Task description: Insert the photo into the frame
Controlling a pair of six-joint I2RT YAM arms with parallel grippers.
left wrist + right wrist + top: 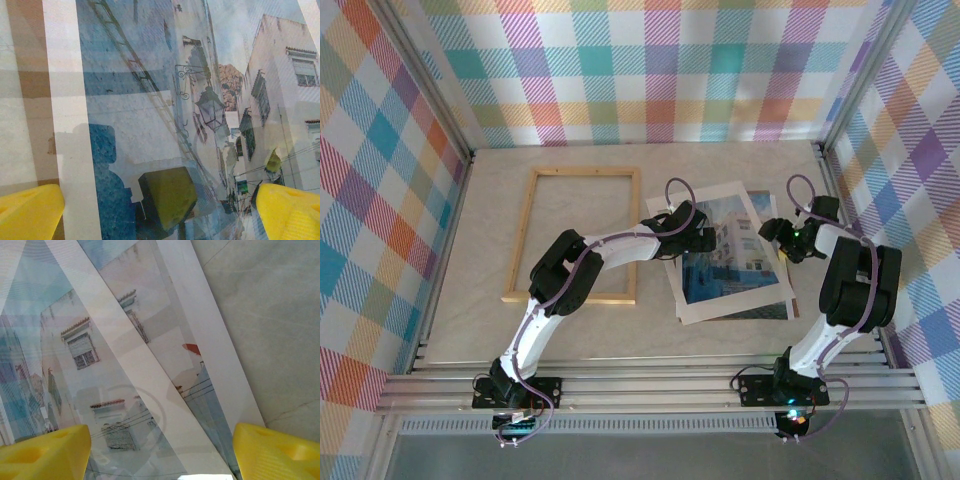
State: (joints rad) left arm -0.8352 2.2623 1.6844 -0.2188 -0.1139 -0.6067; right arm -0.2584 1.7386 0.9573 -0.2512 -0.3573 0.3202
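The frame (582,235), thin light wood, lies flat at the left of the table, and bare table shows through it. The photo (735,265) of blue-toned buildings lies to its right in a skewed stack with a white mat (740,312). My left gripper (705,238) hovers open over the photo's left part. In the left wrist view its yellow fingers (30,215) stand wide apart above the photo (150,100), with nothing between them. My right gripper (782,240) is open over the photo's right edge, its fingertips (275,455) straddling the photo (75,370) and the mat strips (145,375).
A glossy clear sheet over the photo reflects the left gripper (167,197). A brown board strip (30,50) shows beside the mat. Bare table (265,315) lies right of the stack. Plaid walls close in three sides, and a metal rail (650,385) runs along the near edge.
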